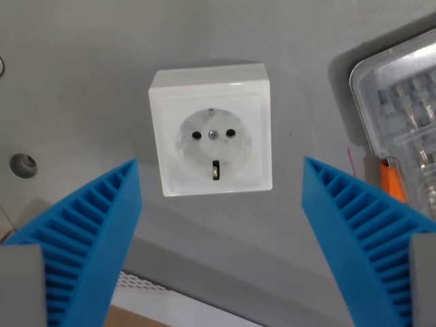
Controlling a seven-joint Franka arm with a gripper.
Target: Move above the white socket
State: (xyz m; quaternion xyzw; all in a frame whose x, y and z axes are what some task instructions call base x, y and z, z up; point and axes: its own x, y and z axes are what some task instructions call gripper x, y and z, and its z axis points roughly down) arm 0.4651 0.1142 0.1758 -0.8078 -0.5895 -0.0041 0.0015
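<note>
A white square socket (pixel 211 129) with a round recessed face, two pin holes and a centre screw sits on the grey surface (pixel 82 82), in the upper middle of the wrist view. My gripper (pixel 221 167) is open, its two blue ribbed fingers (pixel 95 231) spread wide at the lower left and lower right. The socket's lower edge lies between the fingertips. Nothing is held.
A clear plastic box (pixel 402 109) with small parts inside and an orange piece (pixel 392 184) lies at the wrist view's right edge. A round hole (pixel 22 165) is in the surface at the left. A white perforated strip (pixel 146 283) shows at the bottom.
</note>
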